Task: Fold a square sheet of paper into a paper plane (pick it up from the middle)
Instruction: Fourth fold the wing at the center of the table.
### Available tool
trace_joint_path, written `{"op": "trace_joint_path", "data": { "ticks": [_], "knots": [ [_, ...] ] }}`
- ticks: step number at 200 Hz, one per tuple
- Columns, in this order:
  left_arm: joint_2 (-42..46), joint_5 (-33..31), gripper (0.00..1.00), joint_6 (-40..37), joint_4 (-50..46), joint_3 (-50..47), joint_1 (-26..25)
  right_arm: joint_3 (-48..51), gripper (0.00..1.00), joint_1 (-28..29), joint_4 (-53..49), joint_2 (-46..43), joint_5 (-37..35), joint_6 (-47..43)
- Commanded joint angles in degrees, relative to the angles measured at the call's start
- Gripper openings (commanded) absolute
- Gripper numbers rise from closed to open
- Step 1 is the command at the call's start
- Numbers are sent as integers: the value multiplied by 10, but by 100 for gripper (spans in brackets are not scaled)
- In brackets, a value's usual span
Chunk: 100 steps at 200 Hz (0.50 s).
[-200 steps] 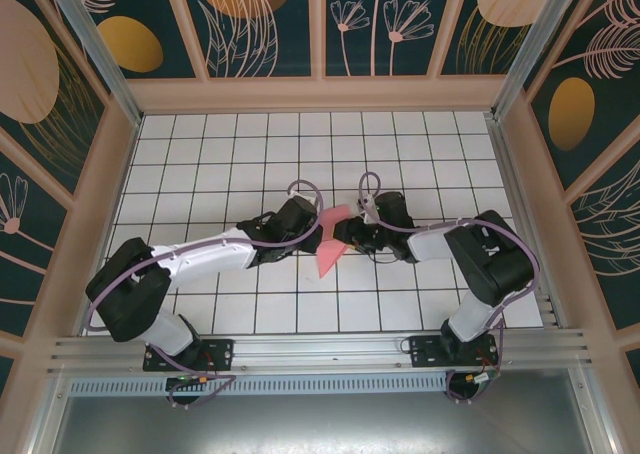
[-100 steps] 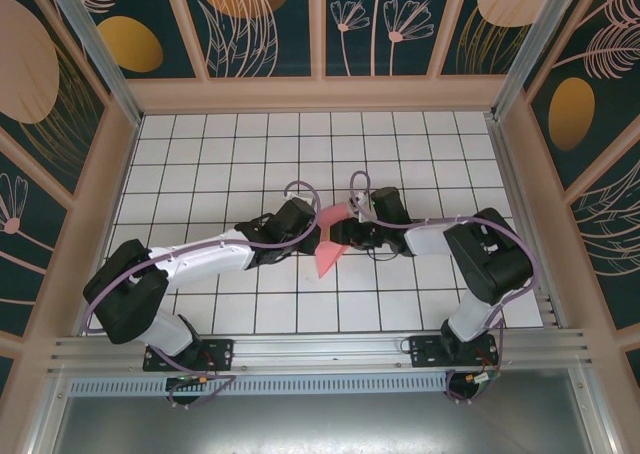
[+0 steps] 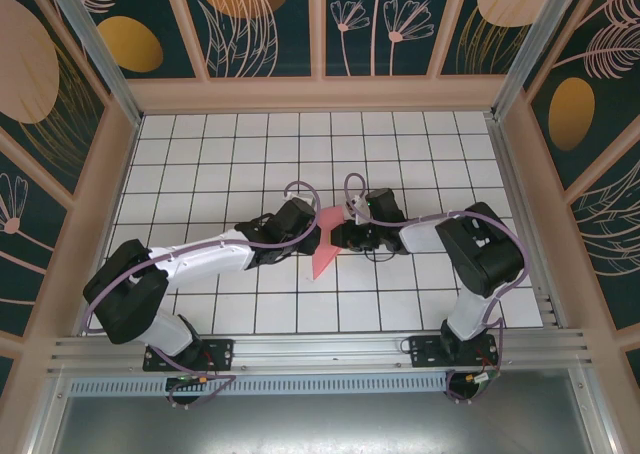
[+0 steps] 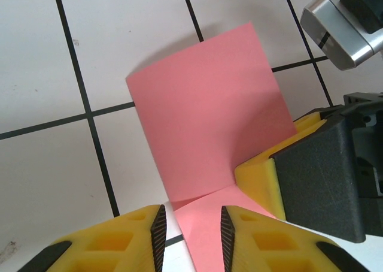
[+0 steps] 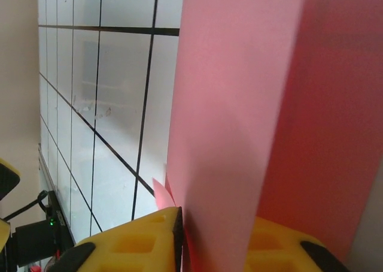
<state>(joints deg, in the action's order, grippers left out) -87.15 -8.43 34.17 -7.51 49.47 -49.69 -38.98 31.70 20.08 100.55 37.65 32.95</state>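
Nearest the left wrist camera, the left fingers [image 4: 257, 242] stand apart. A small flap of the square sheet of paper [image 4: 206, 113] lies face-up in the gap between them and is not pinched. A crease runs across just beyond them, and past it the larger pink panel slopes away over the white bench [image 4: 36, 50]. At that panel's far-right edge, one of the right fingers [image 4: 260, 176] sits against the paper. In the right wrist view the paper rises from between those fingers as two pink faces meeting at a fold. I cannot tell whether they have clamped on it.

I judge the task to be at an early stage: at least one crease is made, but there is no slim dart yet, so most of the folds are left. From above, the sheet sits mid-bench between the two arms. Its long axis runs near to far, leaning toward the right arm's side at the far end. The near end looks narrower, though I cannot call it a nose.
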Motion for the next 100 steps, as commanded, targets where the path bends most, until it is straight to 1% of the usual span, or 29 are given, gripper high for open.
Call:
{"op": "trace_joint_path", "data": {
  "ticks": [1,17,29,43,58,72,100],
  "knots": [
    [10,33,33,0,16,-16,1,15,16,11,54,-25,-21,54],
    [5,71,31,2,39,-22,1,32,9,19,76,-36,-45,95],
    [0,74,28,14,48,-26,1,48,5,24,92,-48,-66,131],
    [0,63,26,28,50,-31,1,78,2,32,119,-72,-103,188],
    [2,54,24,42,55,-39,1,113,1,48,149,-98,-149,252],
    [3,71,24,50,73,-52,2,135,0,71,179,-116,-179,294],
    [1,115,23,58,108,-70,1,141,1,116,151,-151,-265,350]
  ]
}}
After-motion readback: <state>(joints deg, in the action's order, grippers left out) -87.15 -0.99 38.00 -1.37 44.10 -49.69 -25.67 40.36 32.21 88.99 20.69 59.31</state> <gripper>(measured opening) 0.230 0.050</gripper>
